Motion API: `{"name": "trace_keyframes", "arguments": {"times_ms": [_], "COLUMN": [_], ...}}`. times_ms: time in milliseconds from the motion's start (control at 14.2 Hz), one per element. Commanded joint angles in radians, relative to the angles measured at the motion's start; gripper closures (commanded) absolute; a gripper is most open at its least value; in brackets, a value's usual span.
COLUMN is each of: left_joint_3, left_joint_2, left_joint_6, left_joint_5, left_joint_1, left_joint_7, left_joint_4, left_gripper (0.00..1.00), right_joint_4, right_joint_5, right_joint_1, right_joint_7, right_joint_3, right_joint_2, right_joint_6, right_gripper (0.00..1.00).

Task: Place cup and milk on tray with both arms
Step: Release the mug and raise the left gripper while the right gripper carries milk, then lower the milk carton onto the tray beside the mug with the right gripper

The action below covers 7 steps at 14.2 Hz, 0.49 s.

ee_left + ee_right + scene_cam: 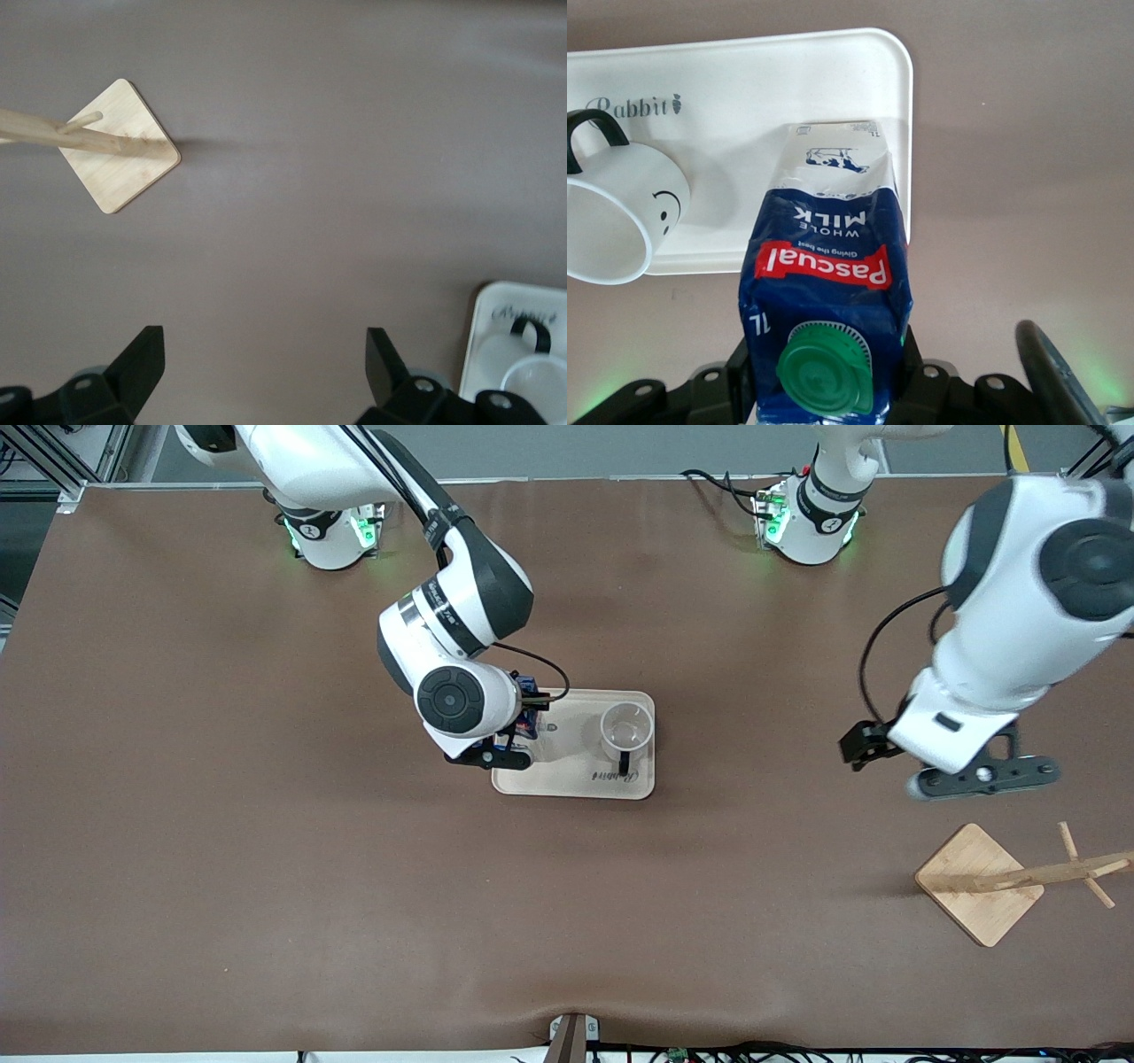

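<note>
Right pincer point(824, 390) pinches the glossy blue-and-white milk carton point(828, 292), which hangs just over the smooth cream tray point(576, 779) at its right-arm end, beside the upright white cup point(626, 728). We see the left pincer point(266, 381) spread, hanging over bare brown bench point(266, 868) cloth. A square-based wooden stand point(979, 883) sits toward the left arm's end, well apart from the tray.
</note>
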Motion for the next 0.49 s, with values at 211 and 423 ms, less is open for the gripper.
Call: {"name": "trace_keyframes", "arguments": {"times_ms": [211,423], "left_joint_3": [0.118,0.161], "left_joint_2": [-0.202,-0.324], "left_joint_6": [-0.074,-0.077], "left_joint_5": [-0.114,-0.148], "left_joint_1": [0.010,0.010], "left_joint_7": [0.227,0.267], "left_joint_4": [-0.112,-0.227], "left_gripper": [0.00,0.00], "right_joint_4": [0.032,0.030], "right_joint_5": [-0.053,-0.055], "right_joint_1": [0.042,0.053], "right_joint_7": [0.031,0.034], "right_joint_3": [-0.009,-0.009], "right_joint_2": [0.028,0.038], "right_joint_6": [-0.008,0.028], "right_gripper": [0.69,0.45]}}
